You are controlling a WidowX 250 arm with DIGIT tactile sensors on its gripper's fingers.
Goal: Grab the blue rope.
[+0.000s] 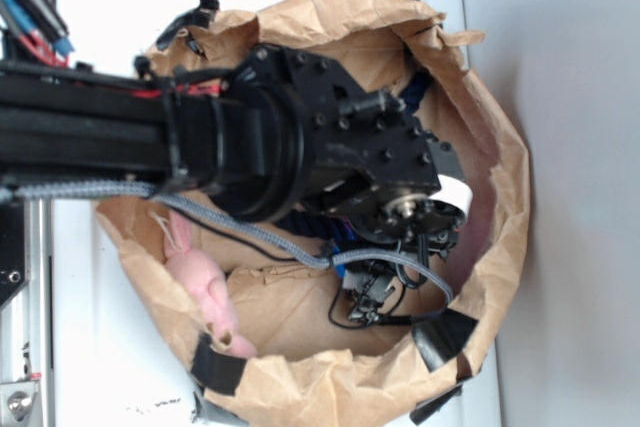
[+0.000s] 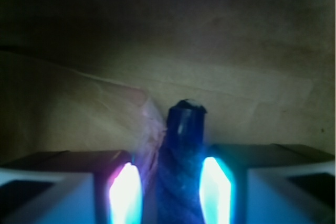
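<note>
Rope first: from the exterior view I can pick out only small bits of the blue rope (image 1: 418,82), a dark navy stretch peeking past the top edge of my arm near the bag's far wall, and another dark twisted bit under the wrist. It lies down in the crumpled brown paper bag (image 1: 500,197), which is why I have the arm (image 1: 300,137) reaching deep over the rim. The arm's black bulk covers most of the bag's floor here, so this view doesn't show me the gripper's fingers, and I cannot tell their state from it. A pink plush (image 1: 205,292) rests against the bag's near wall, well apart from where I'm working, and the grey braided cable (image 1: 260,235) loops across the opening. In the wrist view, the rope's blunt cut end stands up between the two fingers, the strand running down out of frame. The gripper (image 2: 171,190) has its pads (image 2: 125,195) close on either side of the rope; I judge it still open around the rope, though glare blurs the view. A crease of the paper beside the left pad could get pinched too.
</note>
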